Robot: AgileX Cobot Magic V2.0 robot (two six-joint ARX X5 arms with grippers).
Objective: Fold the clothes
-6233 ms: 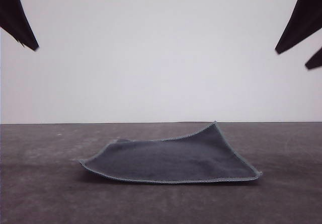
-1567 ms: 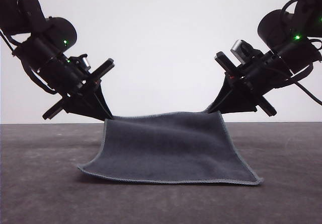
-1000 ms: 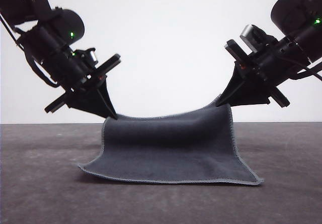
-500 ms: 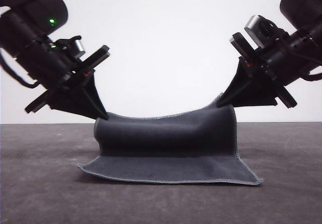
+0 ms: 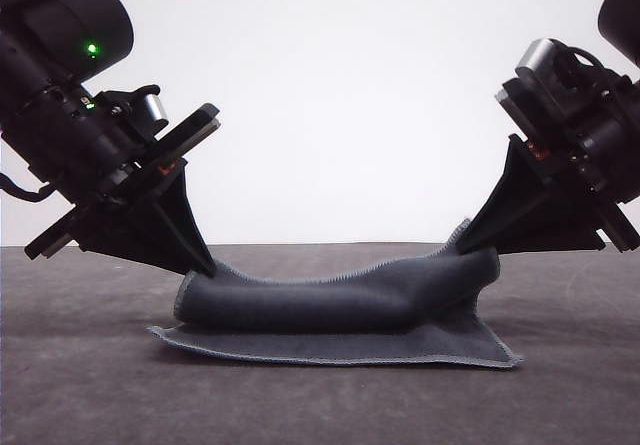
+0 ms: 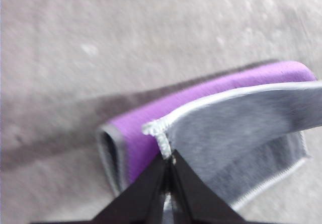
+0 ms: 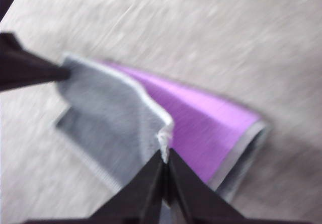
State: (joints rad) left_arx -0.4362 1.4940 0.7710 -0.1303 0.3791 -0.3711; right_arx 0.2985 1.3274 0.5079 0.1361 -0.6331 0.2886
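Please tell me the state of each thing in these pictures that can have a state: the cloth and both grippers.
Small rectangular fleecy cloth, purple on one side and dark grey on the other: half folded, far edge lifted and rolled over toward the near edge, purple side showing at the bend.
Left gripper: shut on one lifted corner.
Right gripper: shut on the other lifted corner.
Dark table: bears the cloth.

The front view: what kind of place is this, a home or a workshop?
Probably a lab or test bench, not a home: a bare dark tabletop, a plain white backdrop, and two robot grippers, left and right, each pinching a corner of one small cloth.
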